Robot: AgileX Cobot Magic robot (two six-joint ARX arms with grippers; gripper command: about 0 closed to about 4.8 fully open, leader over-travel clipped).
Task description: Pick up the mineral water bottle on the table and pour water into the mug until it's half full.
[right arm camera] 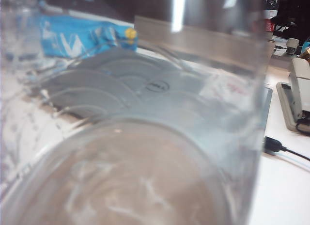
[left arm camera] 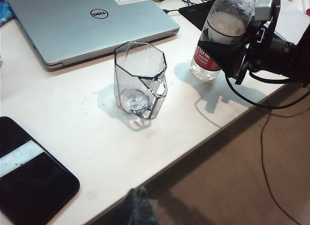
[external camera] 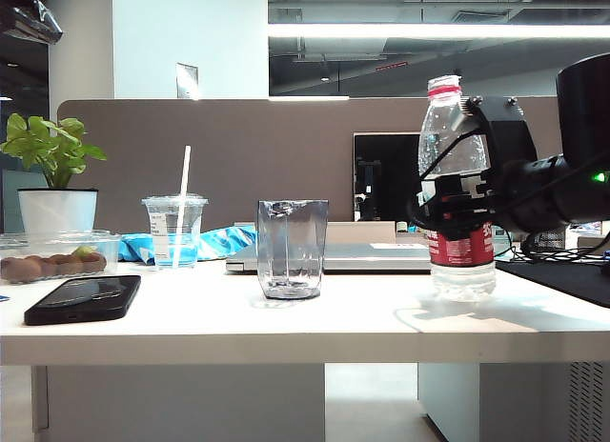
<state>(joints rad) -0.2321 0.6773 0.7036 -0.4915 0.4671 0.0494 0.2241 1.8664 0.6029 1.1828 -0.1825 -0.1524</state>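
The mineral water bottle (external camera: 457, 137) stands upright on the right of the white table (external camera: 286, 318), its red label low on the body. My right gripper (external camera: 456, 213) reaches in from the right and is shut on the bottle at mid-height, just above the label. The left wrist view shows its black fingers (left arm camera: 218, 44) wrapped round the bottle (left arm camera: 224, 21). The bottle's clear ribbed wall (right arm camera: 145, 137) fills the right wrist view. The smoky faceted mug (external camera: 292, 249) stands empty mid-table, left of the bottle and apart from it. My left gripper (left arm camera: 138, 201) hangs shut off the table's front edge, short of the mug (left arm camera: 139, 79).
A closed grey laptop (external camera: 372, 256) lies behind the mug. A black phone (external camera: 84, 298) lies at the front left. Further back on the left stand a lidded cup with a straw (external camera: 174, 231), a fruit container (external camera: 52, 256) and a potted plant (external camera: 55, 175). Cables and a black mat (external camera: 572, 275) are on the right.
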